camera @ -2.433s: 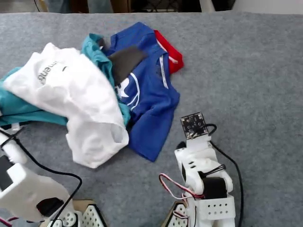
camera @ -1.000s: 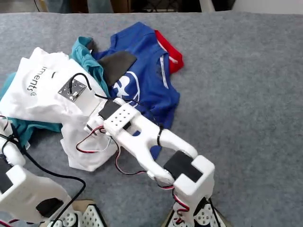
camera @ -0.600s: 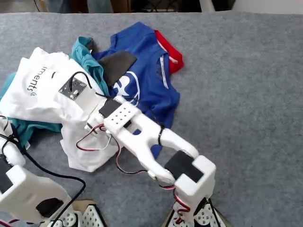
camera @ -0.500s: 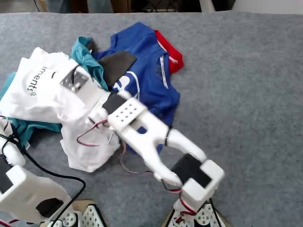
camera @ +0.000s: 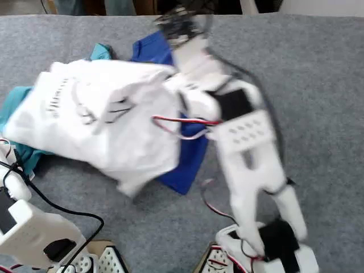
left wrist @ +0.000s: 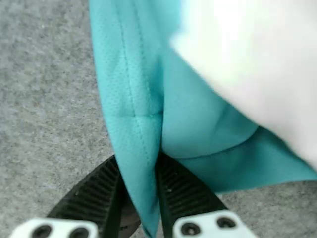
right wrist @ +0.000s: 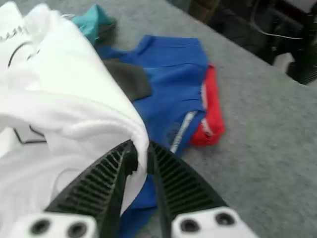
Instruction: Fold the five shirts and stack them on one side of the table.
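Observation:
My right gripper [right wrist: 140,148] is shut on a fold of the white shirt [right wrist: 59,99] and holds it up above the pile. In the high view the white shirt [camera: 102,119] hangs spread from that gripper [camera: 173,77], covering most of the blue shirt [camera: 190,159]. Below lie the blue shirt [right wrist: 173,84], a red shirt [right wrist: 210,114], a dark grey shirt [right wrist: 130,79] and a teal shirt [right wrist: 94,22]. My left gripper [left wrist: 138,198] is shut on the hem of the teal shirt [left wrist: 133,99], low over the grey cloth at the table's left edge.
The grey table cover [camera: 318,85] is bare on the right half and along the near edge. The left arm's body [camera: 28,227] stands at the near left corner, with a black cable looping beside it. The right arm's base [camera: 267,256] is at the near middle.
The right arm has swung up and toward the far side, lifting the white shirt off the pile. The shirt now hangs spread over the blue one. The left arm has moved down to the table.

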Controlling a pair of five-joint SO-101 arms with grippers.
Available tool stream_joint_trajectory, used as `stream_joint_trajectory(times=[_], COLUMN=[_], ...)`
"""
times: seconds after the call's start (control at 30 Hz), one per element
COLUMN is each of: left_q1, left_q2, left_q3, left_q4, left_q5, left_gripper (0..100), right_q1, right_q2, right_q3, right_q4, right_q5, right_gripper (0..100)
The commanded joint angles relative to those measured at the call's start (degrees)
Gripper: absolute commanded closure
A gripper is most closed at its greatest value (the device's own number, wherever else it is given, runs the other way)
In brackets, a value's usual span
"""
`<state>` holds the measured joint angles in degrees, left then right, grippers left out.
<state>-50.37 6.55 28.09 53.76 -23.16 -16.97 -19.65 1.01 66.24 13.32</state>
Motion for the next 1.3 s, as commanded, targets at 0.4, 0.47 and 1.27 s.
stream_joint_trajectory(times=[0.4, 0.47, 1.27], left_q1=[1.89, 1.89, 33.89], left_q2=[0.0, -0.53, -5.71], left_q3=[0.31, 0.04, -42.24], left_q4=[-0.26, 0.26, 38.33], left_q5=[-0.18, 0.0, 23.65], left_gripper=[97, 97, 65], right_q1=[42.46, 42.55, 42.64], right_q2=[-12.44, -12.53, -12.0], right_q3=[16.4, 23.34, 76.97], right_q4=[-4.13, -9.67, -63.47], right_q5=[12.84, 12.75, -11.43], right_gripper=[98.5, 98.5, 98.5])
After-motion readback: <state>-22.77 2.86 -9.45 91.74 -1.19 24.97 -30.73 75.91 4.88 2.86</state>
